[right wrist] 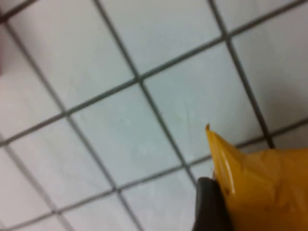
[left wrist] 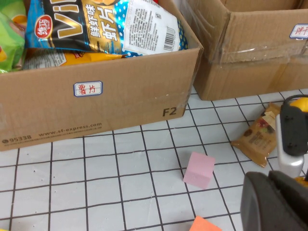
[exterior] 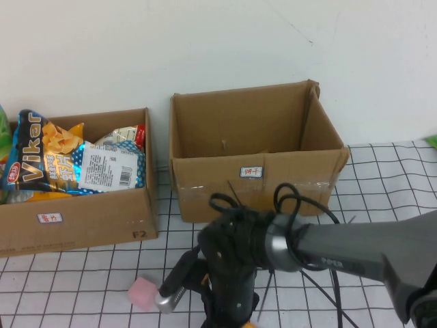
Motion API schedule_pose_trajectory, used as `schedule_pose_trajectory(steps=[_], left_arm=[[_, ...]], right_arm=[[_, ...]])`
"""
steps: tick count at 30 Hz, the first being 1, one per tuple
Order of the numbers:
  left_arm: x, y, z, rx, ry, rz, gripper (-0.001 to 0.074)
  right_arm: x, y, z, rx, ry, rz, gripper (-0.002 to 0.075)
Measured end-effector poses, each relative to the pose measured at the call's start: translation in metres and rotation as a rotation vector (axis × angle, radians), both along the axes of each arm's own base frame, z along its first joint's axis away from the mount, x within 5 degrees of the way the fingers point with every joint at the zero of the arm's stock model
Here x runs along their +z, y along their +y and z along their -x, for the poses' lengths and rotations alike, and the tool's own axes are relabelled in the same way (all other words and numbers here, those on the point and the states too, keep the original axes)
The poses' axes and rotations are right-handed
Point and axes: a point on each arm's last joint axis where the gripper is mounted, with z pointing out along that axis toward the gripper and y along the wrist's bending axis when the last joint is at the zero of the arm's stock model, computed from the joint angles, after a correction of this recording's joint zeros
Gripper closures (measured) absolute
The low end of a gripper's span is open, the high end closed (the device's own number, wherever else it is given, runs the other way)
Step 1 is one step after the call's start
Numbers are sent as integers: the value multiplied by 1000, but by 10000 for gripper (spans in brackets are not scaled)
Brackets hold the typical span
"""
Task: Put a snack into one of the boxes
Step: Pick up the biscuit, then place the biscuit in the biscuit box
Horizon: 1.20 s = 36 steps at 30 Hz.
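One pink cube lies beside the right end effector.

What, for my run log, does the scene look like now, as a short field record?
smaller box: left, full of snack bags, Viker bag on top
larger box: right, taped front, no snack seen inside
snack packet: on the table, in front of the larger box
pink cube: on the table, beside the packet
right tool: low, at the snack packet
left tool: out of view, shut
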Motion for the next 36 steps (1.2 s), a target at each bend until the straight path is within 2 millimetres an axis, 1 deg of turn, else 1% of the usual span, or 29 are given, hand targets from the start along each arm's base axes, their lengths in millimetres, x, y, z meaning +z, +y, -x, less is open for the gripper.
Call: schedule_pose_trajectory(steps=[2,4,6,9,10,13,16,18,21,24,27,29,32,34,36], left_arm=[[0,0,0,0,0,0,736],[0,0,0,0,4,-1,736],[0,0,0,0,4,-1,736],[-1,0,0,-1,7,-4,736],[-1,0,0,-2,7,-5,736],[-1,0,0,-2,7,-5,736],[-1,0,0,-2,7,-5,736],[-1,0,0,-2,7,-5,736],[-1,0,0,-2,7,-5,736],[-1,0,0,-2,7,-5,736],[-1,0,0,-2,7,-5,736],[-1,0,0,-2,7,-5,736],[-1,0,0,-2,7,-6,736],[-1,0,0,-2,7,-6,736],[-1,0,0,-2,7,-6,736]], right_arm=[[10,3,-2,3,10,7,323],[27,5,-4,6,2,-9,323],[54,9,-6,16,-35,-55,323],[104,11,-8,45,-123,-149,323],[121,10,-9,63,-161,-174,323],[162,6,-15,88,-273,-229,323],[188,-4,-35,43,-374,-266,323],[199,-12,-50,-11,-429,-304,323],[216,-31,-82,-138,-517,-400,323],[224,-55,-112,-266,-586,-506,323],[220,-74,-140,-384,-617,-594,323],[212,-85,-156,-452,-621,-633,316],[193,-101,-175,-530,-598,-635,246],[180,-109,-182,-556,-574,-614,202],[173,-113,-184,-555,-552,-589,186]])
